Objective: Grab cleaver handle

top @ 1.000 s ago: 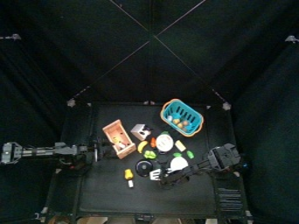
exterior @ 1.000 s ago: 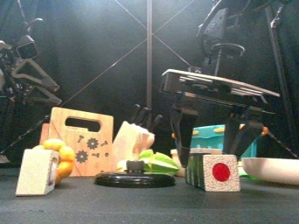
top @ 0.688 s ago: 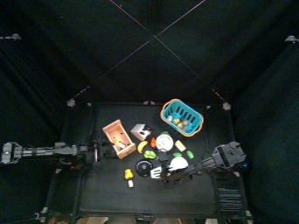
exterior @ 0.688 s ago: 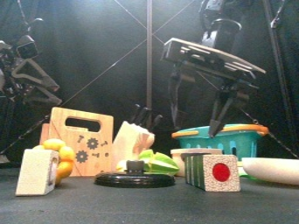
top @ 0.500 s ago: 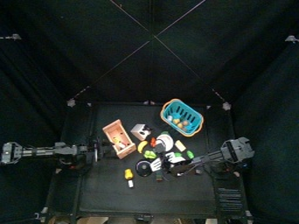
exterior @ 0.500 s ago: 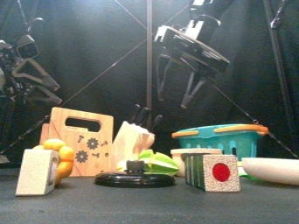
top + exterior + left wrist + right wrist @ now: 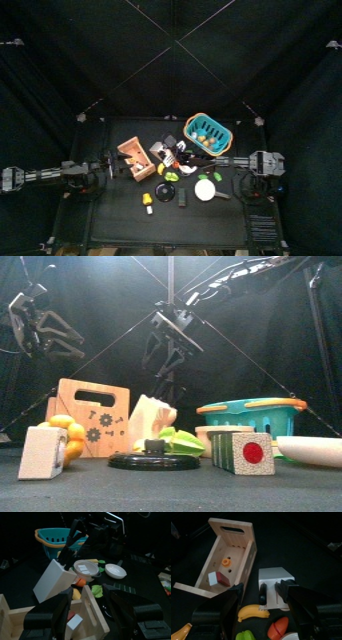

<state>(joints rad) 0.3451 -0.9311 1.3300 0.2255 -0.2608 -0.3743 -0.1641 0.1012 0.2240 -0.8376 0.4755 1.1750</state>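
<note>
A white knife block stands beside the wooden crate. Several dark handles stick out of its top. All blades are hidden, so I cannot tell which handle is the cleaver's. My right gripper is open and hangs straight above the block, jaws either side of the handles, touching nothing. In the front view its jaws reach down level with the handles. My left gripper is open and empty at the table's left, by the crate.
A teal basket stands at the back right, a white pan at the front right. A block with a red dot, a black lid, a green pepper, a yellow pepper and a banana crowd the front.
My right gripper rose from low over the front-right toys and swung back and left to above the knife block. The left gripper has shifted slightly.
</note>
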